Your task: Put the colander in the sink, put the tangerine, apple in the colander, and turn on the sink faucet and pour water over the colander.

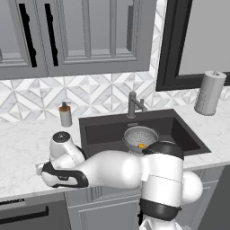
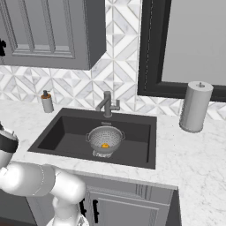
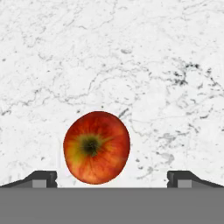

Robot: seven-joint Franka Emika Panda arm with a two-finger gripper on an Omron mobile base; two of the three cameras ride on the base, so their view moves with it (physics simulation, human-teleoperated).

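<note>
The end effector point(image 3: 112, 178) hangs wide open above the round red apple point(image 3: 96, 147) on the white marble counter point(image 3: 131, 65), positioned to straddle it.

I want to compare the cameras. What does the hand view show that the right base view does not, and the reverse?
Hand view alone: the red apple lying on the white marble counter, between the wide-open tips of the end effector, nearer the left tip and untouched.

Right base view alone: the colander standing in the sink with the tangerine inside it, the sink faucet behind, a soap dispenser and a paper towel roll.

Both: the same marble counter surface.
</note>
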